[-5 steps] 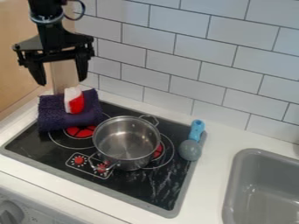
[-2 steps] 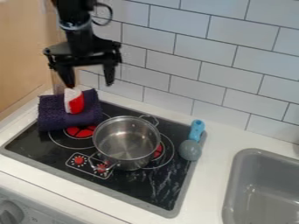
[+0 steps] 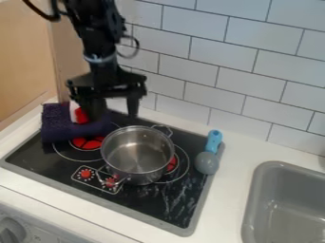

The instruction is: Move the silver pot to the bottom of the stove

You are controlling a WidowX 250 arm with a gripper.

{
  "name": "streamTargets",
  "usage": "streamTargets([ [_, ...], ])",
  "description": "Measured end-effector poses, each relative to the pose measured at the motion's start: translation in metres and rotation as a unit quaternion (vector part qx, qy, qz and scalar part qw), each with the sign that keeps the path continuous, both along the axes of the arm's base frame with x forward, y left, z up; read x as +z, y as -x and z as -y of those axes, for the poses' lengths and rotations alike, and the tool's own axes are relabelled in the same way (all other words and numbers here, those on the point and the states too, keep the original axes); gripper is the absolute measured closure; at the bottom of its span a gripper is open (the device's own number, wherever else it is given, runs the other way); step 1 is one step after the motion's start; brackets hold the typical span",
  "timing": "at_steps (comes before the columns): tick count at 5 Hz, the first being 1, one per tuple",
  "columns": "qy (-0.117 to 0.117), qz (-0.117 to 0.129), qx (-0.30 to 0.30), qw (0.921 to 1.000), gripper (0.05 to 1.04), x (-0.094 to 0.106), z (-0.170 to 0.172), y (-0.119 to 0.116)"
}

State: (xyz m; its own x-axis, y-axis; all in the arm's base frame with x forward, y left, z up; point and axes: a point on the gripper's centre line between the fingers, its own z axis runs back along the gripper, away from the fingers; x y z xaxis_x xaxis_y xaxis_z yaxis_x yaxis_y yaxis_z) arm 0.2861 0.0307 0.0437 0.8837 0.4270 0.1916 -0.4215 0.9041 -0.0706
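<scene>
camera view: silver round metal pot point(image 3: 137, 154) sits mid-stove on the black glass stove top point(image 3: 162, 204), partly over the r-hand burner ring, w/ red glow peeking out at its r side. one wire handle toward the wall, the other toward the stove's front, over the control panel point(image 3: 86, 174) w/ its red dials. pot's upright, inside bare metal.

dark purple rolled cloth point(image 3: 60, 128) lies on the stove's back l corner, near the pot, w/ a red & white object point(image 3: 81, 115) on top, partly hidden behind the gripper. cloth + object are the bulk on the pot's l side, right by the gripper. another red burner point(image 3: 86, 142) shows btwn cloth & pot. utensil w/ blue handle & grey round head point(image 3: 206, 163) lies along the stove's r edge, apart from the pot. grey sink point(image 3: 251, 204) set in the white surface point(image 3: 234, 171) farther r; white tile wall point(image 3: 209, 88) behind, light wood panel point(image 3: 25, 61) at l, grey knob point(image 3: 11, 231) bottom l.

black two-finger gripper point(image 3: 114, 113) hangs over the stove's back l part, up & l of the pot in view. jaws wide apart, nothing btwn them; l one overlaps the red & white object in view, can't tell if touching. r one's near the pot's back rim in view, apart from it.
</scene>
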Motion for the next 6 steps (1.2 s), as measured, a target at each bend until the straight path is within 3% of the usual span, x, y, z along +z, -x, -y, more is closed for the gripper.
streamTargets([
  [2,0.026,-0.020,-0.015,0.9993,0.083,-0.028,0.008,0.004],
  [3,0.029,-0.031,-0.018,0.9989,0.116,-0.033,0.010,0.007],
  [4,0.036,-0.041,-0.024,0.9982,0.253,-0.040,0.013,0.009],
  [5,0.026,-0.044,-0.024,0.9984,0.581,-0.041,0.010,0.011],
  [6,0.027,-0.047,-0.023,0.9982,0.835,-0.042,0.011,0.012],
])
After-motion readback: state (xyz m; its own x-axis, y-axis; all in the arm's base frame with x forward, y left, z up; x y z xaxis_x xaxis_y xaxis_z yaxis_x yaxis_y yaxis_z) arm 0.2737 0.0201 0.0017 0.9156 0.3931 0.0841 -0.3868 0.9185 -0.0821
